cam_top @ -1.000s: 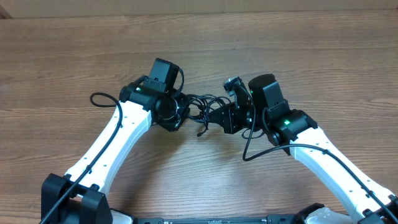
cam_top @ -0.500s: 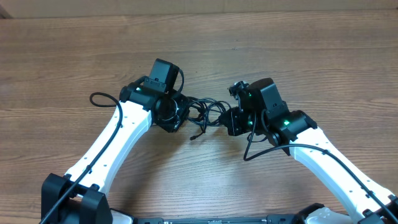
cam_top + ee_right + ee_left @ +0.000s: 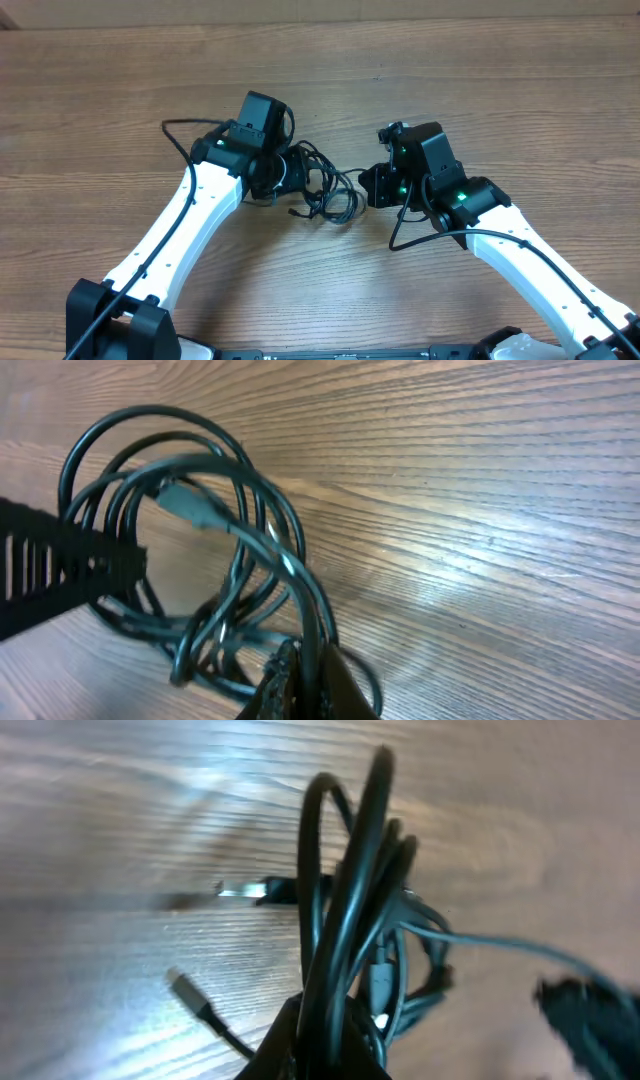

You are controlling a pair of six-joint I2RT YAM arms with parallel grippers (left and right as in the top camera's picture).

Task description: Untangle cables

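Note:
The cables [image 3: 328, 188] are a knot of thin black cords held up above the wooden table between my two grippers. My left gripper [image 3: 294, 178] is shut on several strands at the bundle's left side; in the left wrist view those strands [image 3: 345, 920] rise out of its jaws [image 3: 325, 1045]. Two small plug ends [image 3: 190, 990] hang loose above the wood. My right gripper [image 3: 367, 186] is shut on one strand at the bundle's right. In the right wrist view the loops [image 3: 200, 490] spread out to the left of that gripper [image 3: 305, 685].
The wooden table [image 3: 480, 90] runs wide on every side of the knot. A thicker black wire [image 3: 180, 125] fixed to the left arm loops out at the upper left. Another fixed wire [image 3: 398, 235] hangs below the right wrist.
My right gripper has pulled back to the right with its strand. The bundle has drawn in toward the left gripper, which turned a good way; the left arm's own wire loop swung up.

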